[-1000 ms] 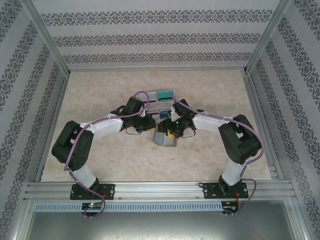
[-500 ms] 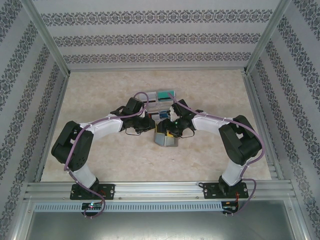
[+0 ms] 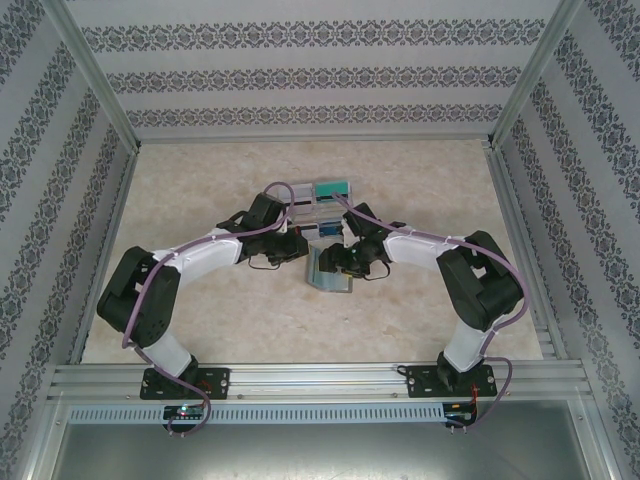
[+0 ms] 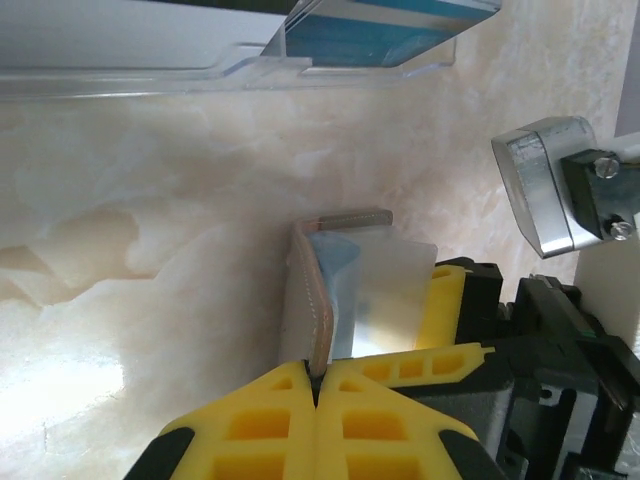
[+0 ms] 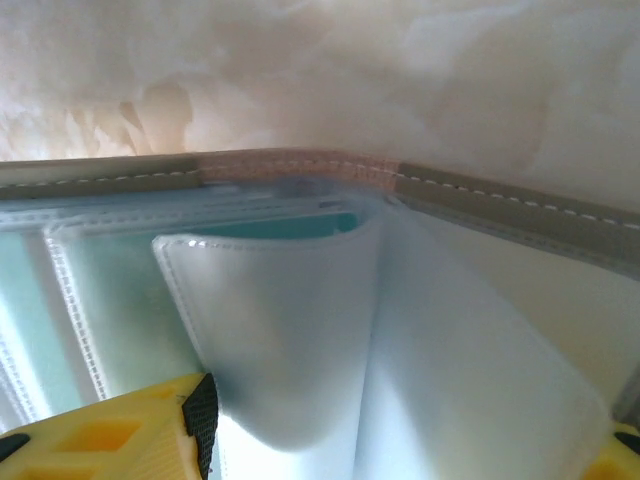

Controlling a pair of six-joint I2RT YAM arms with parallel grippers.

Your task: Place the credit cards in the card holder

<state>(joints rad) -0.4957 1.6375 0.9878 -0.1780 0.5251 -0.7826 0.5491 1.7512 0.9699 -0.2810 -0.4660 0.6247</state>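
Left jaws pinch the card holder (image 4: 300, 290) cover edge.

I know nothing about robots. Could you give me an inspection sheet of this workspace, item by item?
Surface: beige marble-look tabletop, flat.
Job's things: grey-brown folding card holder stands open, a teal card in a clear sleeve; more teal cards sit in the clear plastic rack.
Clutter: nothing seen.
Grippers: left gripper shut on the holder's cover edge; right gripper open, sleeves between its yellow fingers.
Cables: purple cables run along both arms.
Surroundings: patterned wallpaper walls, aluminium frame.
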